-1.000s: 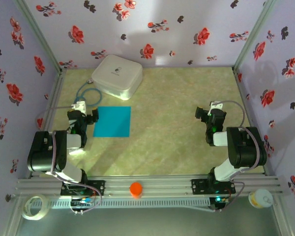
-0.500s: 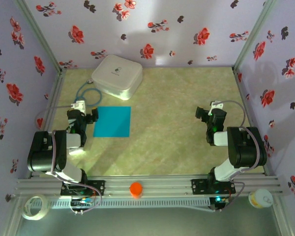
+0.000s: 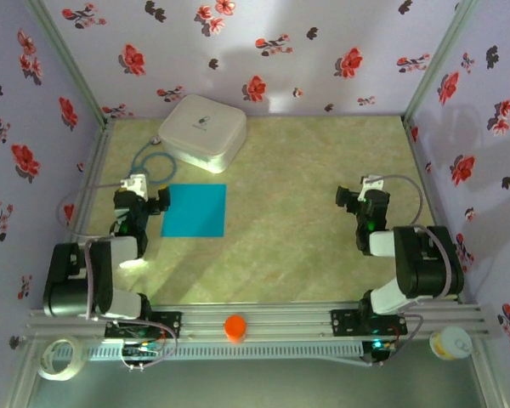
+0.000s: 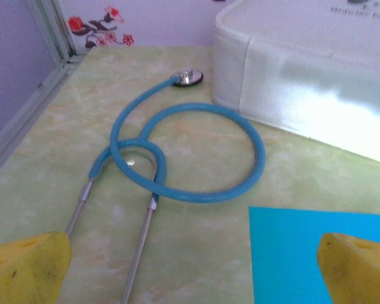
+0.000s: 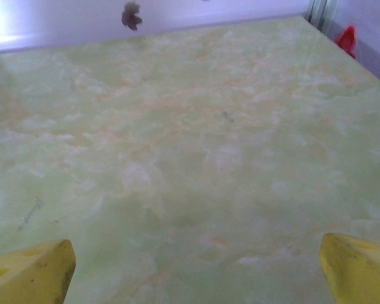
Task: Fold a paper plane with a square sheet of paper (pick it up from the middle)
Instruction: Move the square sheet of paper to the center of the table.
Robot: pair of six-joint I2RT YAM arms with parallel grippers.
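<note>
On the left, the left gripper point(image 3: 142, 200) sits with its yellow fingers point(image 4: 25, 269) spread wide apart, holding nothing. It is just beside the left edge of the square sheet of paper point(image 3: 195, 210), which lies flat and unfolded on the table point(image 3: 297, 246). Behind them a blue stethoscope point(image 4: 196, 109) coils beside the white box point(image 3: 202, 132) — lid shut, contents hidden. The right gripper point(image 3: 363, 198) is also spread and empty, well apart from the sheet. Compared with a second ago, the left arm's bulky elbow sits nearer the near rail — the sheet has not moved.
</note>
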